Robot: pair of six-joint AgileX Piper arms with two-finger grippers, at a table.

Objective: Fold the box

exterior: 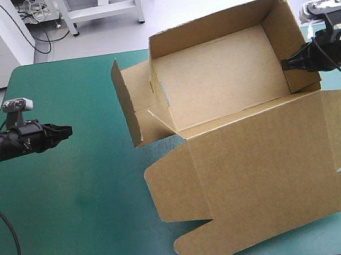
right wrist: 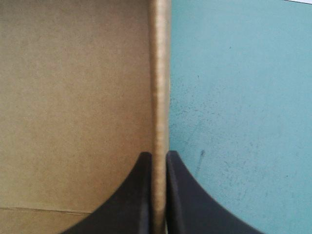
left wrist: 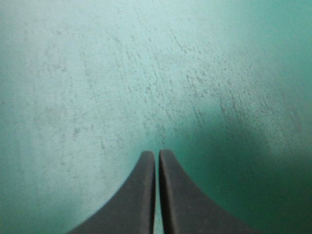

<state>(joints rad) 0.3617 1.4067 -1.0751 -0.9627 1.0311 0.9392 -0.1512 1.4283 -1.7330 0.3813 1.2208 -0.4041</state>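
High view: brown box (exterior: 228, 90) on teal-green cover (exterior: 75, 206), tray walls raised, lid flat on robot's side of box. Right gripper (exterior: 285, 64) clamped on box's right end wall, thin board edge pinched between black fingers (right wrist: 136, 195). Left gripper (exterior: 67, 130) pressed together, empty, well apart from box's splayed left end flap (exterior: 132, 107). Board likely light, stiff, bending only along scores; face probably matte. Best hold: wall's free edge, near corner.

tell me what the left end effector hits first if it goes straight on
Likely the raised left end flap of the box, past bare teal-green cover; relative height is unclear.
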